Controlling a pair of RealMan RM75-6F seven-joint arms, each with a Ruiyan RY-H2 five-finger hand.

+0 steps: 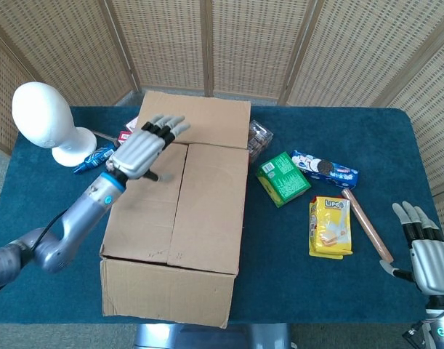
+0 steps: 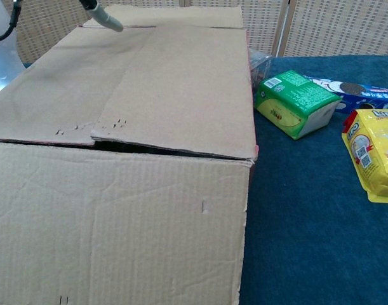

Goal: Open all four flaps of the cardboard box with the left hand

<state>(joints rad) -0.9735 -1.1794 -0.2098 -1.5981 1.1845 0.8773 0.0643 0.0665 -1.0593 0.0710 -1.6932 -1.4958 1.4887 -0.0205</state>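
Observation:
The cardboard box (image 1: 185, 211) stands at the table's middle left and fills the left of the chest view (image 2: 117, 210). Its two long top flaps, left (image 1: 145, 211) and right (image 1: 211, 211), lie closed and meet along the middle seam. The far flap (image 1: 207, 116) is folded back beyond them. My left hand (image 1: 143, 147) is over the far end of the left top flap, fingers straight and apart, holding nothing. In the chest view only one fingertip (image 2: 105, 17) shows at the top left. My right hand (image 1: 425, 254) hovers at the near right, fingers extended, empty.
A white mannequin head (image 1: 43, 116) stands left of the box with small packets (image 1: 98, 155) beside it. Right of the box lie a clear snack pack (image 1: 259, 138), a green packet (image 1: 282, 178), a blue cookie pack (image 1: 325, 168), a yellow packet (image 1: 330, 226) and a brown stick (image 1: 367, 225).

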